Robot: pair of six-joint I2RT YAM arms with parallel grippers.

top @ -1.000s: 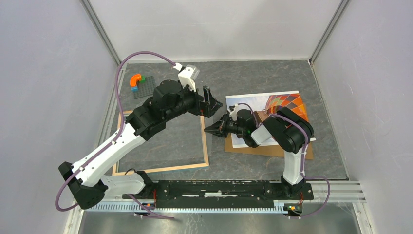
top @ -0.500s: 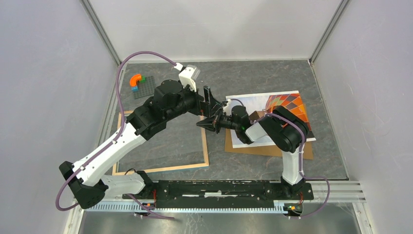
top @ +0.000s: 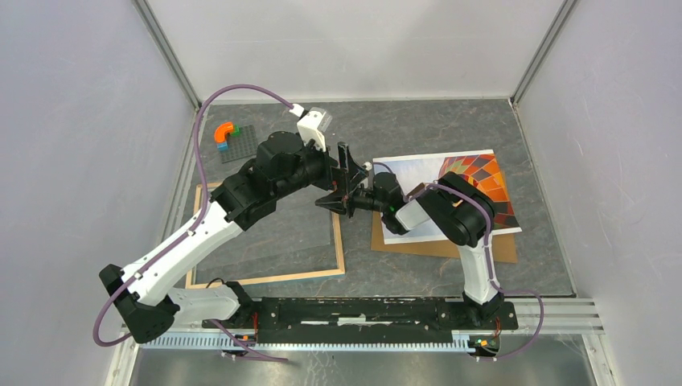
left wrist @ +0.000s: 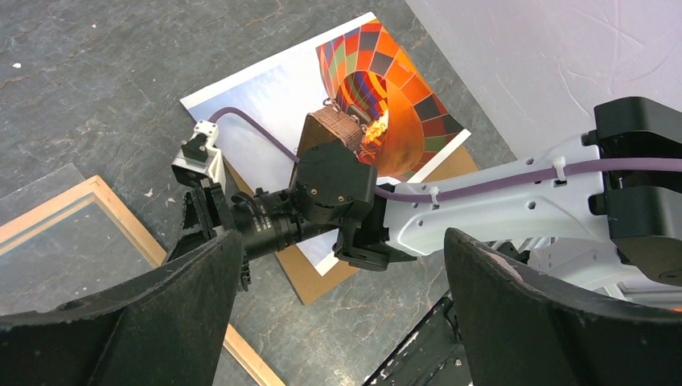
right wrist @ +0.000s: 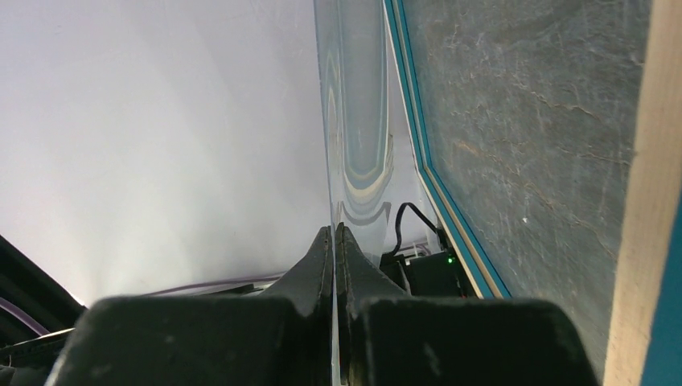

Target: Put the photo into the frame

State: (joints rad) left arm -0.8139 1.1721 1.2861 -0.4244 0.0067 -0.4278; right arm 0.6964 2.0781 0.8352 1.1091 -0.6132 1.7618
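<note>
Right jaws: clamping the clear pane (right wrist: 354,121) by its edge, over the frame (top: 341,249). Left jaws: hanging wide apart.

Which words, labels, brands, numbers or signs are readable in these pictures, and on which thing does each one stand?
No text can be read in any view.
The photo: only the balloon picture, no writing.
The frame, the pane and the brown board: plain.
The arms: no label shows.
</note>
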